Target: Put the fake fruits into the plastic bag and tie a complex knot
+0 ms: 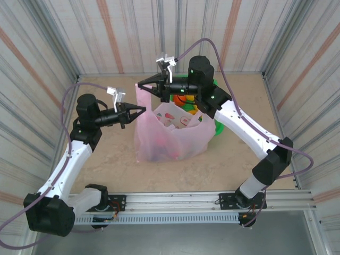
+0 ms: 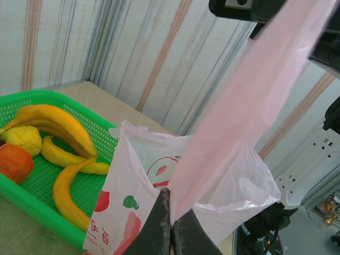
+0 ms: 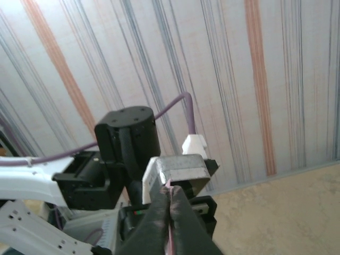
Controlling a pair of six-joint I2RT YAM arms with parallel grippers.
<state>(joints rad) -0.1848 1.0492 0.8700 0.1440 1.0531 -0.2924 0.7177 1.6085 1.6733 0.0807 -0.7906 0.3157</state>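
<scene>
1. Left gripper [image 2: 170, 202]: jaws clenched on the bag's pink handle strip [image 2: 239, 106], which runs taut upward to the right gripper [image 1: 140, 84].
2. Right gripper, wrist view: jaws pressed together on a thin pink edge of film, held higher than the left gripper.
3. Bag [image 1: 170, 138]: stands open at mid-table [image 1: 106, 159] between the two arms, its left corner drawn up, red prints on its wall.
4. Basket [image 2: 32, 101]: green mesh, just behind the bag; it holds bananas [image 2: 58, 125], an orange fruit [image 2: 13, 162] and a yellow fruit [image 2: 24, 139].
</scene>
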